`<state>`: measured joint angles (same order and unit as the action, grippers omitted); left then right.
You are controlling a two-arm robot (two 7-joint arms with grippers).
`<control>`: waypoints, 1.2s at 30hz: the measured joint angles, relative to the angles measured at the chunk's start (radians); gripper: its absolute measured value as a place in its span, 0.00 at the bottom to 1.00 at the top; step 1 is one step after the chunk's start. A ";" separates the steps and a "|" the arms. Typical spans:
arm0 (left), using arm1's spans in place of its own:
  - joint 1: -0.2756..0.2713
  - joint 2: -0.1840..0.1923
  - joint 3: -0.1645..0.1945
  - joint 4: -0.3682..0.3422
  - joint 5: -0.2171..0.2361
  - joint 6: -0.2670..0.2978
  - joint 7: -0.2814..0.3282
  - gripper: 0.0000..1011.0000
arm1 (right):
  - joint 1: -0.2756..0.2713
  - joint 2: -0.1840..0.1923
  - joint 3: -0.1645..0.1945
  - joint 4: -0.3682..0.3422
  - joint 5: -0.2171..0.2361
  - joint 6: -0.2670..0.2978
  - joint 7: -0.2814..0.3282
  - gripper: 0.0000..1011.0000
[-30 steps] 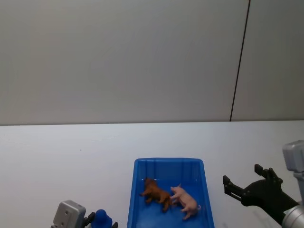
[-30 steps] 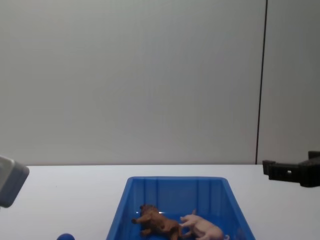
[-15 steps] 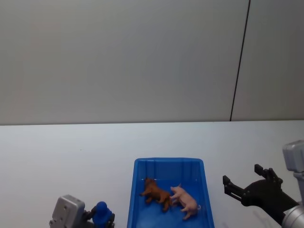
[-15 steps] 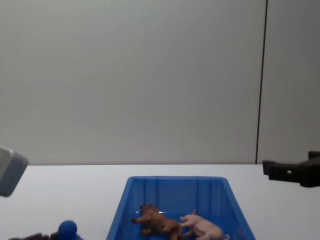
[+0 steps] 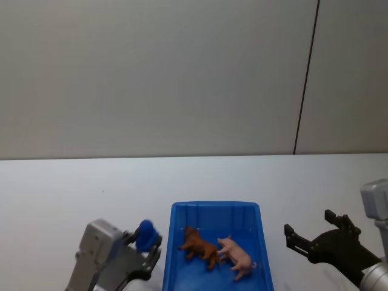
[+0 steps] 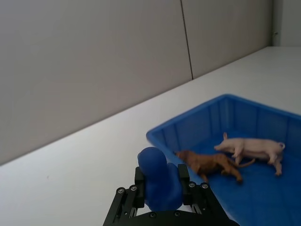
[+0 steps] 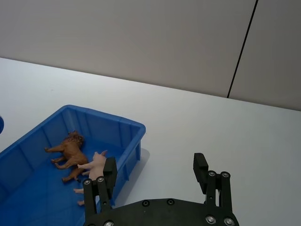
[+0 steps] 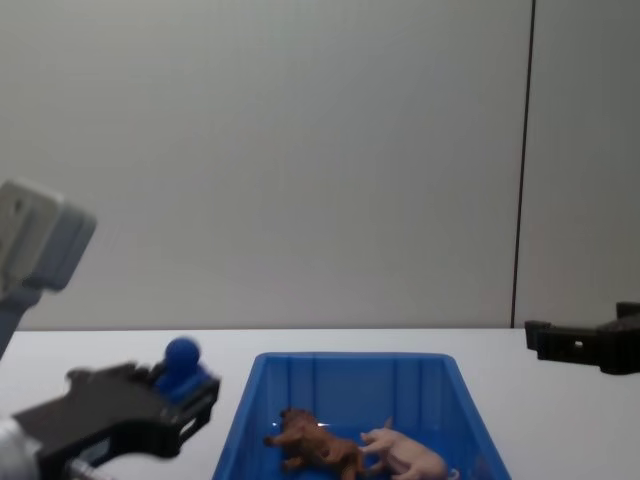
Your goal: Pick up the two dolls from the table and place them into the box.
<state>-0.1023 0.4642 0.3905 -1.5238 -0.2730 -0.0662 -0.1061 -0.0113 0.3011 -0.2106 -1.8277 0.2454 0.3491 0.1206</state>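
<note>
Holding: our left gripper (image 6: 160, 188) clamps a blue object (image 6: 159, 179) beside the box (image 5: 262, 242).
Right gripper (image 7: 155, 176): we hold it spread, over the table (image 5: 60, 194).
Dolls: lion (image 5: 199, 245) and pig (image 5: 237, 257) lie touching inside the box.

I see the lion (image 5: 199, 246) and the pig (image 5: 237, 257) lying side by side in the box (image 5: 215, 211), lion on the left; my left gripper (image 5: 145, 247) is just left of the box, my right gripper (image 5: 310, 233) to its right.

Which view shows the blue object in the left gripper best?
The left wrist view: the blue object sits large between the left gripper's fingers. The head view and chest view show it small, beside the box.
</note>
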 joint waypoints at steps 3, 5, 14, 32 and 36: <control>-0.030 -0.020 0.001 -0.004 0.031 -0.010 -0.031 0.40 | 0.000 0.000 0.000 0.000 0.000 0.000 0.000 0.99; -0.042 -0.030 0.003 -0.004 0.042 -0.012 -0.046 0.38 | 0.000 0.000 0.000 0.000 0.000 0.000 0.000 0.99; -0.115 -0.095 0.025 0.016 0.101 -0.023 -0.125 0.53 | 0.000 0.000 0.000 0.000 0.000 0.000 0.000 0.99; -0.181 -0.167 0.055 0.070 0.138 -0.052 -0.221 0.99 | 0.000 0.000 0.000 0.000 0.000 0.000 0.000 0.99; -0.188 -0.172 0.055 0.077 0.135 -0.063 -0.231 0.99 | 0.000 0.000 0.000 0.000 0.000 0.000 0.000 0.99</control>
<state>-0.2898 0.2924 0.4456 -1.4472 -0.1377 -0.1290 -0.3374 -0.0113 0.3011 -0.2106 -1.8276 0.2453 0.3491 0.1205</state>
